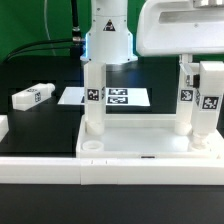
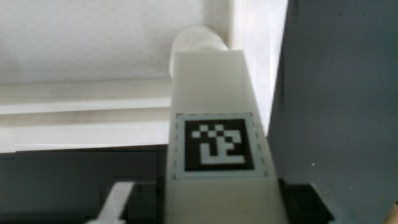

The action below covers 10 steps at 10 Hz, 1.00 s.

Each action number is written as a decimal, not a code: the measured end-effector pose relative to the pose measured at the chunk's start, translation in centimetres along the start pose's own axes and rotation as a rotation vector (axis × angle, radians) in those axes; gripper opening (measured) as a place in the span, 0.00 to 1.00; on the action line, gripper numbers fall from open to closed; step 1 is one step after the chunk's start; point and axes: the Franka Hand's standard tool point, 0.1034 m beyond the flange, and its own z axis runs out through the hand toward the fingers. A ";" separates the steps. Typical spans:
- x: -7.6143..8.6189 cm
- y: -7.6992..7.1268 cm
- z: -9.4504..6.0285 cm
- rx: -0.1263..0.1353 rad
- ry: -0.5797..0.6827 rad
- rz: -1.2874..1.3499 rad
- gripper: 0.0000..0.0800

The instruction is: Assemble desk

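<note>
- A white robot arm reaches down from the top right of the exterior view. Its gripper (image 1: 96,68) is closed on the upper part of a short square white leg, the held leg (image 1: 93,105).
- The wrist view shows the held leg (image 2: 221,120) close up. It sits between the gripper (image 2: 214,205) fingers (image 2: 118,205), with a black-and-white tag facing the camera.
- The held leg stands upright at the near corner of the tabletop (image 1: 140,148), on the exterior view's right. Its lower end shows inside the raised rim, but I cannot tell whether it is seated.
- The tabletop is a white tray that lies flat in the foreground. An open round socket (image 1: 92,146) shows at its near left corner, just in front of the left leg.
- Two more tagged legs stand upright on the tabletop: one on the exterior view's left and one on its right, just beside the held leg.
- A fourth, loose leg (image 1: 32,96) lies on its side on the black table, well apart, on the exterior view's left.
- The marker board (image 1: 125,97) lies flat behind the tabletop.
</note>
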 end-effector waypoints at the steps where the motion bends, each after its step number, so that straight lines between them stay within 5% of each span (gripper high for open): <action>1: 0.0 0.0 0.0 0.000 0.002 -0.002 0.36; 10: 0.7 0.4 0.6 -0.004 0.018 -0.006 0.36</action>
